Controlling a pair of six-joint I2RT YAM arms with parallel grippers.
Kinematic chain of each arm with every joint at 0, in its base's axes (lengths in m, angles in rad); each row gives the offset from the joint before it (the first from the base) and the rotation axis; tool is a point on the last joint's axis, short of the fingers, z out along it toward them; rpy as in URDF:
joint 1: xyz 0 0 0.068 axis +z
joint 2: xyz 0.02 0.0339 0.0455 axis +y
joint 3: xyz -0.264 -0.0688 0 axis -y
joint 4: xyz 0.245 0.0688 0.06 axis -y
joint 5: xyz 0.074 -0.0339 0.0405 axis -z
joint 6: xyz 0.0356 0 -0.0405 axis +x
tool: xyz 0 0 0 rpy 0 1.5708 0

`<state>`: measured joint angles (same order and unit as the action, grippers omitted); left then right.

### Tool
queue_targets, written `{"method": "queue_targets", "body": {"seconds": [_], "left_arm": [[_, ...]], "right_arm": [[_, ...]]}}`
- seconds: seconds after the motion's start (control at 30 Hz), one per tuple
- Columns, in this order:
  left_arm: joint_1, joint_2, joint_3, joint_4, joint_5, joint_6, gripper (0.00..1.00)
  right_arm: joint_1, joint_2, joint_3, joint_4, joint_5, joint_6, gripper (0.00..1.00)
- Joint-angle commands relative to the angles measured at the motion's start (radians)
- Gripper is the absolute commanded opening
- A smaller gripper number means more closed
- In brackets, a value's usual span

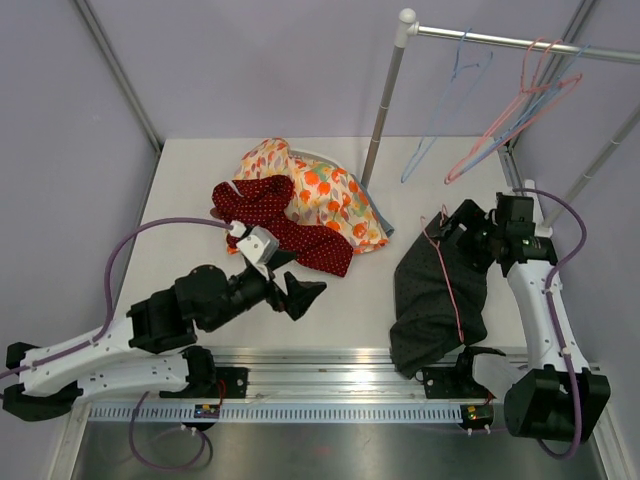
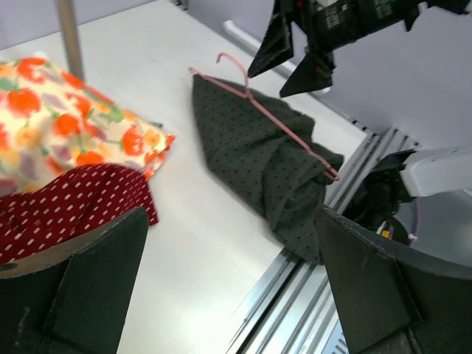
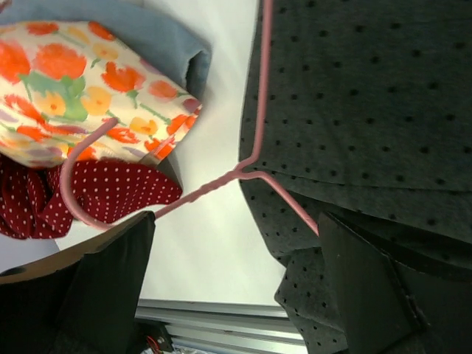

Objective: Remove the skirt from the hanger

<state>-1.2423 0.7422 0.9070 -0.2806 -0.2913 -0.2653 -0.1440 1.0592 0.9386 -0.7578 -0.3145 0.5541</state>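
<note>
Skirt [image 1: 435, 300], dark, dotted, pink hanger [image 3: 243, 171] on it: lay by bench's [image 1: 350, 300] right edge. Right end effector [image 1: 447, 225] above it gaped, empty; left end effector [image 1: 312, 300] gaped, empty.

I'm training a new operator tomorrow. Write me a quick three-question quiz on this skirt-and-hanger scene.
1. Fill in: the hanger lying on the dark skirt is ___ in colour.
2. True or false: the right claw is shut on that hanger.
3. Which garment lies nearest the left claw? A) floral cloth B) red dotted cloth C) dark skirt

Key: 1 pink; 2 false, its jaws stand open above the hanger; 3 B.
</note>
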Motion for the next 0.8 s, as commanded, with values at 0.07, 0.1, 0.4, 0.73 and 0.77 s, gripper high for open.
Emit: {"method": "queue_targets", "body": {"seconds": [0.07, 0.1, 0.4, 0.73, 0.77], "left_arm": [[0.000, -0.050, -0.062, -0.134, -0.117, -0.006, 0.99], [0.000, -0.059, -0.074, -0.135, -0.120, -0.012, 0.99], [0.000, -0.122, -0.169, -0.097, -0.117, -0.040, 0.99], [0.000, -0.115, -0.175, -0.069, -0.112, -0.038, 0.99], [0.000, -0.115, -0.178, -0.066, -0.114, -0.040, 0.99]], "right_arm": [[0.109, 0.015, -0.004, 0.106, 0.064, 0.016, 0.98], [0.127, 0.016, -0.014, 0.109, 0.072, 0.018, 0.98], [0.135, -0.220, 0.032, -0.015, 0.252, 0.001, 0.95], [0.288, -0.022, 0.258, -0.196, 0.165, -0.150, 0.92], [0.350, -0.001, 0.275, -0.210, 0.199, -0.163, 0.92]]}}
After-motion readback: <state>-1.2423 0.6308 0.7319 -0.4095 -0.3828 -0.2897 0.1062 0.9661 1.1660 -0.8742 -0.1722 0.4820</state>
